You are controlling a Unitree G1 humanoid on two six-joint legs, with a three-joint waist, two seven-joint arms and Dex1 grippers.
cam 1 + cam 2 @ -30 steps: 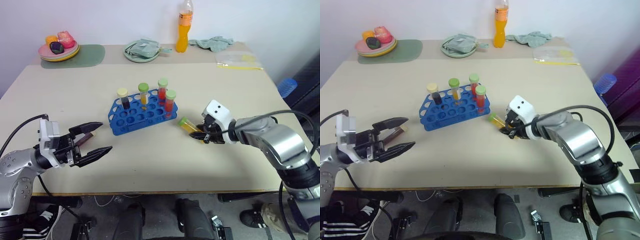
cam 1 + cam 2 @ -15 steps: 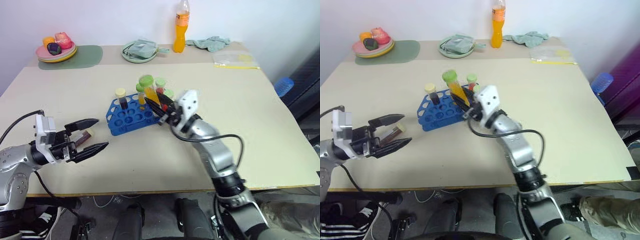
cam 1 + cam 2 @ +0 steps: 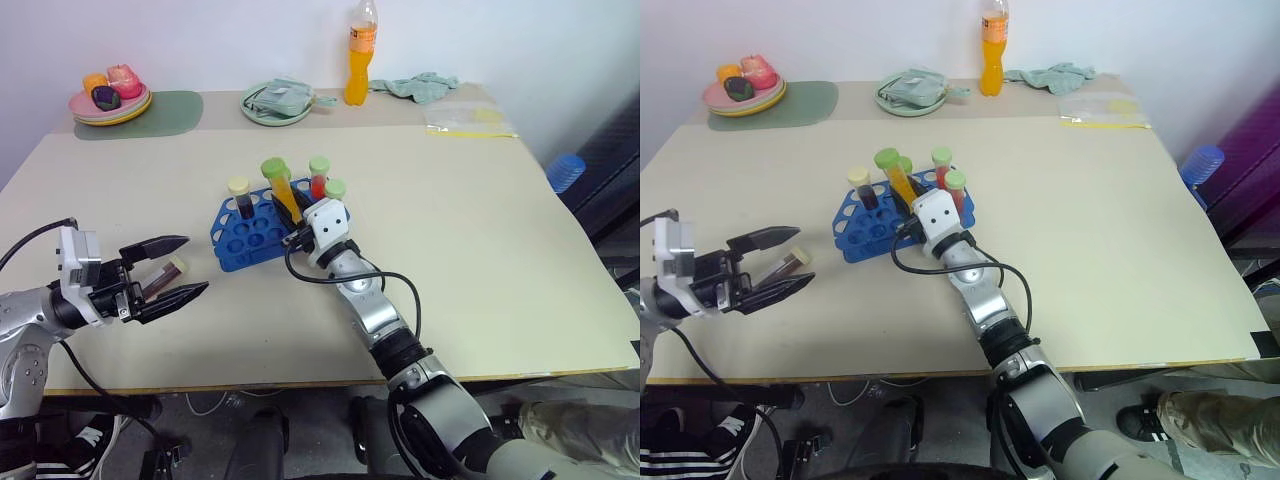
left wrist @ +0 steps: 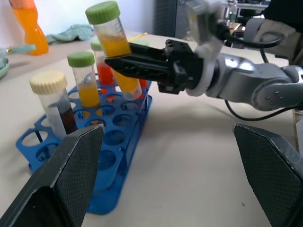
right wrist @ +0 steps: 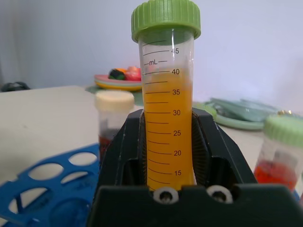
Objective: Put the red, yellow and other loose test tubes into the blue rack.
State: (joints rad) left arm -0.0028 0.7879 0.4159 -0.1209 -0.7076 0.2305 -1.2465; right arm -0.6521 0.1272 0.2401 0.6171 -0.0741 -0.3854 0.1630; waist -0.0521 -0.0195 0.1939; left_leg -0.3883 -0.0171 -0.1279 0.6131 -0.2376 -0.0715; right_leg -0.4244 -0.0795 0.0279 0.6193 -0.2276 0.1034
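The blue rack (image 3: 250, 235) stands mid-table with several capped tubes upright in it, among them a cream-capped dark one (image 3: 240, 195) and a green-capped red one (image 3: 319, 176). My right gripper (image 3: 290, 212) is shut on a green-capped yellow tube (image 5: 168, 118), held nearly upright just above the rack's right part. At the left, my left gripper (image 3: 195, 265) hovers open near the table's front edge. A loose cream-capped tube of dark red liquid (image 3: 166, 276) lies on the table, seen between its fingers (image 4: 71, 175) from above.
Along the far edge stand an orange bottle (image 3: 362, 60), a plate of toy fruit (image 3: 108, 100) on a green mat (image 3: 160, 108), a pale green dish with a cloth (image 3: 280, 102), a rag (image 3: 425, 86) and a plastic bag (image 3: 470, 118). A blue object (image 3: 565, 170) sits beyond the right edge.
My right gripper lifted the yellow tube off the table right of the rack, swung left and stood it upright over the rack. The left gripper stayed put.
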